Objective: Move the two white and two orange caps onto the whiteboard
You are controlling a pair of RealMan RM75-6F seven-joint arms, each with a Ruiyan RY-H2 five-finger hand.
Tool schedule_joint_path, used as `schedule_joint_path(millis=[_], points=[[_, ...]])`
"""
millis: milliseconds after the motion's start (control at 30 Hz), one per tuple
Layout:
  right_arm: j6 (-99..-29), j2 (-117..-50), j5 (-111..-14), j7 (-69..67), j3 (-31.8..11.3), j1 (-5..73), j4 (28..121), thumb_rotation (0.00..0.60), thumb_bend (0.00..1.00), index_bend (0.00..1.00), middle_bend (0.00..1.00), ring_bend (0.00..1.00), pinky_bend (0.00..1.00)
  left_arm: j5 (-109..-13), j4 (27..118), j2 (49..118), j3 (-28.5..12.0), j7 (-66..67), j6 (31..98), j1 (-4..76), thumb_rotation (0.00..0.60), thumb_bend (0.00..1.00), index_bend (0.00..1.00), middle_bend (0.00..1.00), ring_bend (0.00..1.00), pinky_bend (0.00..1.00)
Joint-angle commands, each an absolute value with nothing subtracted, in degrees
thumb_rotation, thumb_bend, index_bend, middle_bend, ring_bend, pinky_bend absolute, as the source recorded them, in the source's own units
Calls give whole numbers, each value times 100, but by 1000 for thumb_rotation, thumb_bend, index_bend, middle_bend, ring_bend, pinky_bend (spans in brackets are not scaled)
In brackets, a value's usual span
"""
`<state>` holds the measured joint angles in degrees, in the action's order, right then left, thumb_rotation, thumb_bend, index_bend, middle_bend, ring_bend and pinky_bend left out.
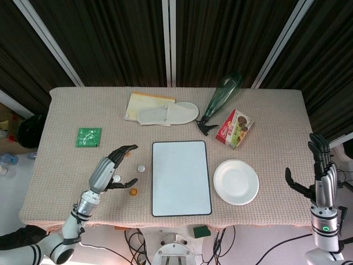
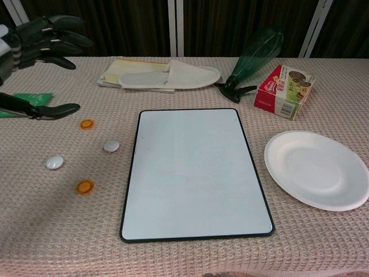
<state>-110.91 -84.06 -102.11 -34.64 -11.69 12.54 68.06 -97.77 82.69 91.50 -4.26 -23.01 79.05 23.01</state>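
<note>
Left hand (image 1: 110,168) hovers, fingers spread and empty, over four caps lying left of the whiteboard (image 2: 193,173); best to drop onto the near white cap (image 2: 55,162) and pinch squarely. Right hand (image 1: 320,176) idles, fingers apart

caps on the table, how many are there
4, all left of the whiteboard, none on it: far orange cap, white cap nearest the board, outer white cap, near orange cap. None seem hidden.
</note>
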Motion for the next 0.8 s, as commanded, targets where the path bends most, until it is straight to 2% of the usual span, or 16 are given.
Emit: schedule_joint_path(millis=[33, 300, 433, 600, 700, 800], points=[[-11057, -8480, -10170, -3578, -1155, 1312, 6690, 600, 435, 0, 0, 0, 0, -9670, 8224, 9158, -387, -2412, 7806, 2418, 600, 184, 100, 162, 153, 243], [-11241, -8443, -10106, -3691, -1067, 1239, 6610, 600, 437, 0, 0, 0, 0, -9730, 8358, 9063, -337, -2245, 8048, 2381, 600, 184, 100, 162, 153, 243], [-11455, -8389, -10085, -3674, -1042, 1130, 6668, 600, 436, 0, 0, 0, 0, -9864, 8402, 9041, -260, -1628, 8178, 2331, 600, 185, 104, 162, 153, 259], [-11685, -8260, -10051, -3558, -1059, 996, 6950, 600, 436, 0, 0, 0, 0, -9734, 8396, 8989, -252, -489, 8182, 2202, 600, 187, 242, 191, 153, 299], [-11719, -8103, -10086, -3362, -1015, 923, 7144, 600, 436, 0, 0, 0, 0, -9525, 8419, 8891, -218, 82, 7959, 2170, 600, 202, 273, 208, 157, 306], [-11814, -8009, -10152, -3209, -984, 857, 7256, 600, 436, 0, 0, 0, 0, -9342, 8378, 8783, -149, 451, 7651, 2195, 600, 235, 333, 283, 203, 311]])
